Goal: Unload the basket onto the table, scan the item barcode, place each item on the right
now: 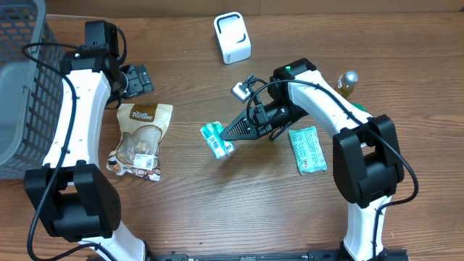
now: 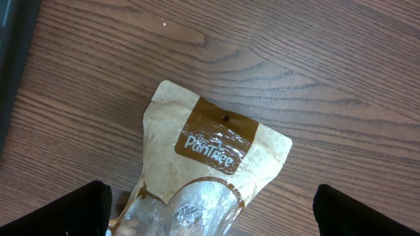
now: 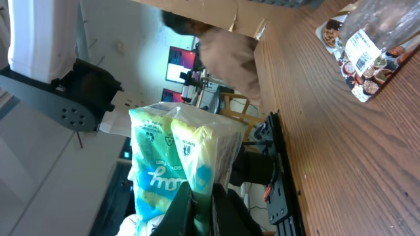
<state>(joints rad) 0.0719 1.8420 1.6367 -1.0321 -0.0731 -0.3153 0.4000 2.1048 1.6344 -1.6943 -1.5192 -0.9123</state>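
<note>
Wood-grain table (image 1: 217, 210) under both arms, grey wire basket (image 1: 22, 87) at its left edge, white scanner (image 1: 232, 38) at the far side w/ a bottle (image 1: 348, 82) off to the right. My right gripper (image 1: 229, 135) is clamped on the green-white packet (image 1: 216, 140) mid-table, apart from the scanner; another green pack (image 1: 308, 148) lies flat beside that arm. My left gripper (image 1: 139, 80) hangs w/ jaws spread wide over the brown Pantree bag (image 1: 141, 138).

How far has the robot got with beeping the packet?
Done: the right gripper is shut on the green packet. In hand: it holds the packet mid-table, apart from the white box, probably the scanner. Left: showing the barcode to that box. The left gripper hangs open above the brown bag.
</note>
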